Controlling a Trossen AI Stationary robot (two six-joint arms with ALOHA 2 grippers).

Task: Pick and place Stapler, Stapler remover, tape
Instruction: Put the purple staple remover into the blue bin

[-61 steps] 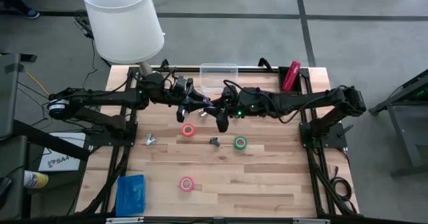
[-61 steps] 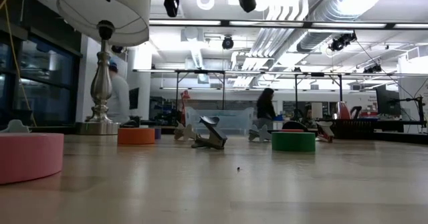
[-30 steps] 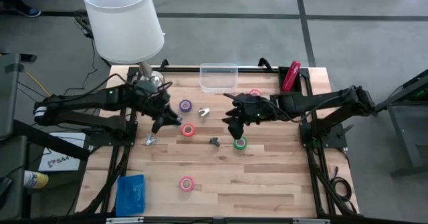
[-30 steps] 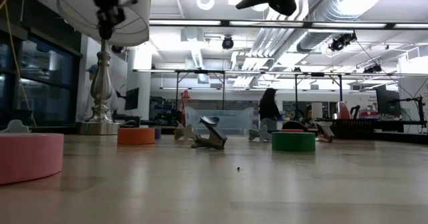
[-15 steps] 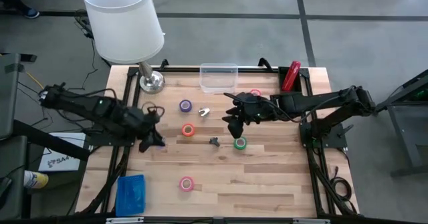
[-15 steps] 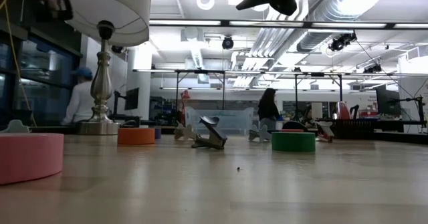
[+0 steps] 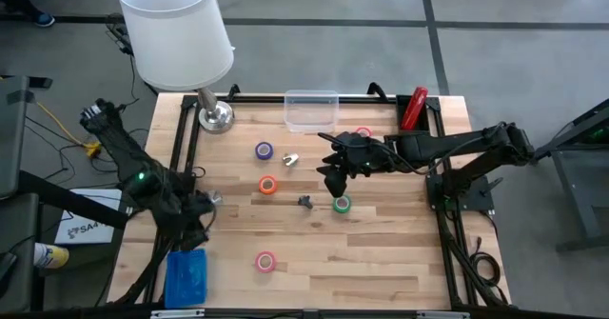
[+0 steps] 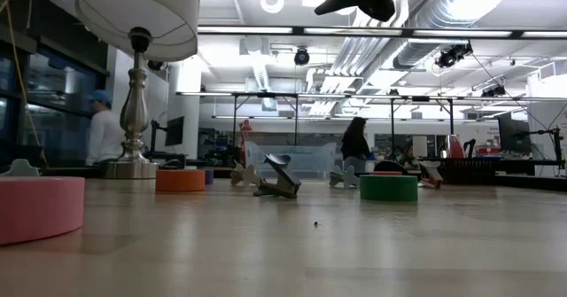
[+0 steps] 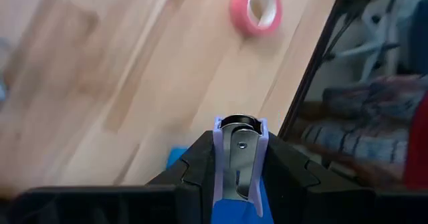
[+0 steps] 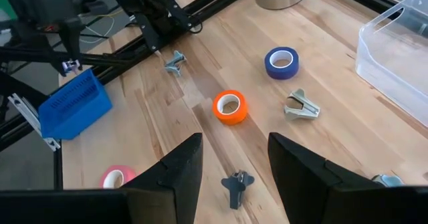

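Observation:
My left gripper (image 7: 198, 229) is shut on a blue stapler remover (image 9: 239, 158) and hangs over the table's near left, just above a blue basket (image 7: 186, 276). My right gripper (image 7: 330, 178) hovers open over the table's middle, close to the green tape (image 7: 341, 204). It touches nothing. The red stapler (image 7: 413, 108) lies at the far right edge. Purple tape (image 7: 264, 150), orange tape (image 7: 267, 185) and pink tape (image 7: 265, 260) lie flat on the wood. Loose stapler removers (image 7: 304, 202) (image 7: 290, 159) (image 7: 213, 197) lie among them. My left gripper pinches the stapler remover by its two blue sides (image 9: 217, 150) between its two fingers (image 9: 198, 164). The remover's rounded metal end (image 9: 238, 124) sticks out past the fingertips. The fingers slant down from above, and the remover is lifted clear of the table.
A clear plastic box (image 7: 311, 109) stands at the far edge, with a white-shaded lamp (image 7: 176, 29) at the far left corner. Another pink tape (image 7: 363, 132) lies partly under my right arm. Bare wood lies along the near right. People stand in the room behind (image 8: 354, 142).
My left gripper has swung from near the lamp toward the table's near left edge, sinking a lot and rolling its wrist. It stays shut on the stapler remover and now hangs by the blue basket. My right gripper has shifted a little and sunk slightly.

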